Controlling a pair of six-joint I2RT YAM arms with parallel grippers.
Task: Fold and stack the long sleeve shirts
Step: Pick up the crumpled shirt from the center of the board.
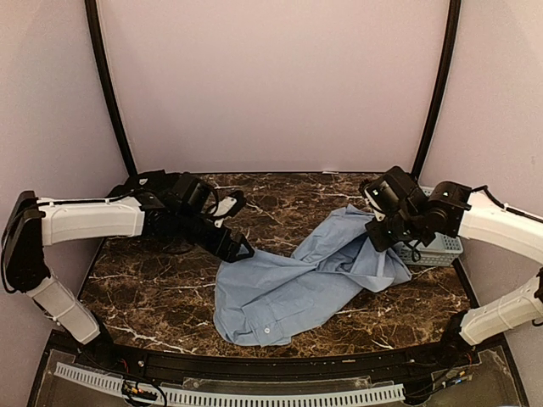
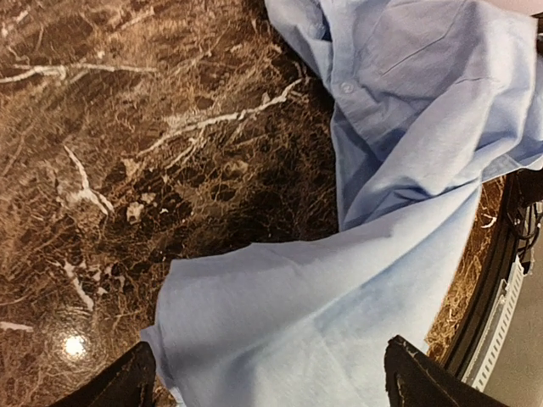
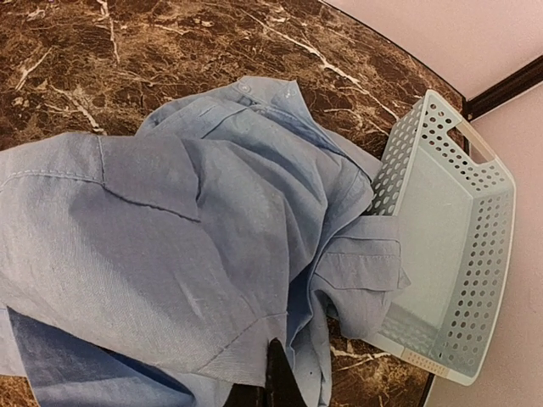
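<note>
Brown marble veined with white makes up the desk (image 1: 288,195), and one crumpled light blue shirt (image 1: 280,292) covers its front middle and right. The shirt's broad lower part lies flat near the front edge. From there the cloth runs up and to the right in a bunched band toward a pale blue plastic lattice basket (image 1: 437,250) at the right edge of the desk.

The white left arm (image 1: 89,219) reaches in from the left side, and the right arm (image 1: 501,225) reaches in from the right, above the basket. In the right wrist view, a cuffed sleeve end (image 3: 361,271) of the shirt overlaps the near rim of the basket.

The left fingers (image 1: 237,248) hang just over the shirt's upper left edge. The left wrist view shows them spread wide apart, with flat shirt cloth lying between them. The right fingers (image 1: 379,240) sit at the raised, gathered part of the shirt beside the basket. In the right wrist view a single dark tip shows at the middle, pinched together with folds of the shirt bunched around it.

A small white button (image 2: 346,87) shows on the placket in the left wrist view.
</note>
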